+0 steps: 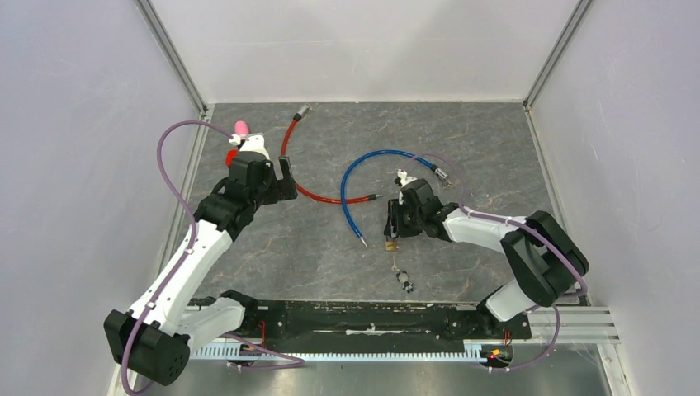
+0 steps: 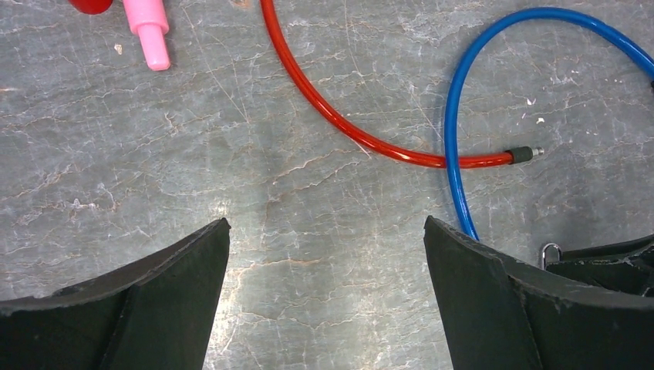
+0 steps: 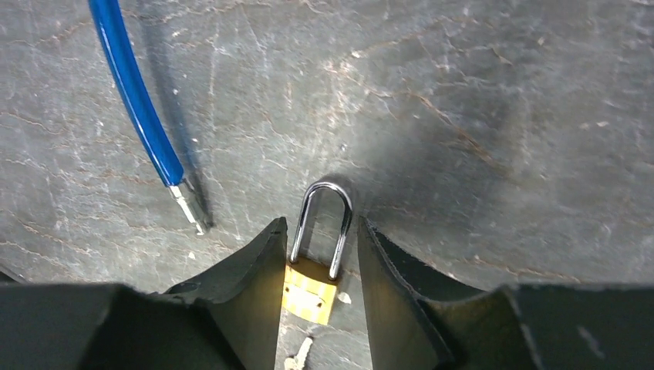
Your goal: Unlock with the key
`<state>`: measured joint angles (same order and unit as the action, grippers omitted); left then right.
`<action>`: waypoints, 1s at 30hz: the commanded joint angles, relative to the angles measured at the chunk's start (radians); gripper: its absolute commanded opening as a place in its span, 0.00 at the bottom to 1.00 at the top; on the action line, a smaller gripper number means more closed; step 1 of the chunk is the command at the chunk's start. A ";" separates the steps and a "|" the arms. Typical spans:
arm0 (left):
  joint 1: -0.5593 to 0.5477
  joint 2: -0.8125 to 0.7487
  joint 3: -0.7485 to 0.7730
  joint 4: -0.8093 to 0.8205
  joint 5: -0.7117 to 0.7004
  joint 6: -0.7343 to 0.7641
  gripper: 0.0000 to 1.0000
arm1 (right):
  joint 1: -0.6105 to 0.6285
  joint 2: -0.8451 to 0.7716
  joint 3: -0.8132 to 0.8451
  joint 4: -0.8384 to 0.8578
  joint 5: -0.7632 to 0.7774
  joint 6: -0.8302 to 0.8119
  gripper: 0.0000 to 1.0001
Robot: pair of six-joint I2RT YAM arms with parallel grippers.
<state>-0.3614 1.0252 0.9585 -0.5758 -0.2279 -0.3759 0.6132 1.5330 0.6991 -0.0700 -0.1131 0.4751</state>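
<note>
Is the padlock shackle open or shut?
Shut: in the right wrist view, both legs of the shackle sit down in the brass padlock body.

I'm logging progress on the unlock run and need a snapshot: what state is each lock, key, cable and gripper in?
Padlock: lying flat, shackle closed.
Key: lying apart from the padlock, not inserted.
Blue cable: loose, both ends free.
Red cable: loose, one end crossing the blue cable.
Left gripper: open, empty.
Right gripper: jaws on either side of the padlock; grip unclear.
</note>
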 commanded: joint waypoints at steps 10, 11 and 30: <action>0.003 -0.001 -0.003 0.016 -0.028 0.037 0.99 | 0.032 -0.083 0.095 -0.129 0.032 -0.149 0.42; 0.003 0.001 -0.003 0.015 -0.028 0.037 0.99 | 0.037 -0.104 0.096 -0.160 0.040 -0.163 0.43; 0.003 0.025 -0.006 0.023 -0.018 0.038 0.99 | 0.242 -0.206 -0.026 -0.284 0.097 -0.060 0.46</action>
<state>-0.3614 1.0466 0.9585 -0.5751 -0.2344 -0.3756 0.8181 1.2865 0.6716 -0.3759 -0.0433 0.3790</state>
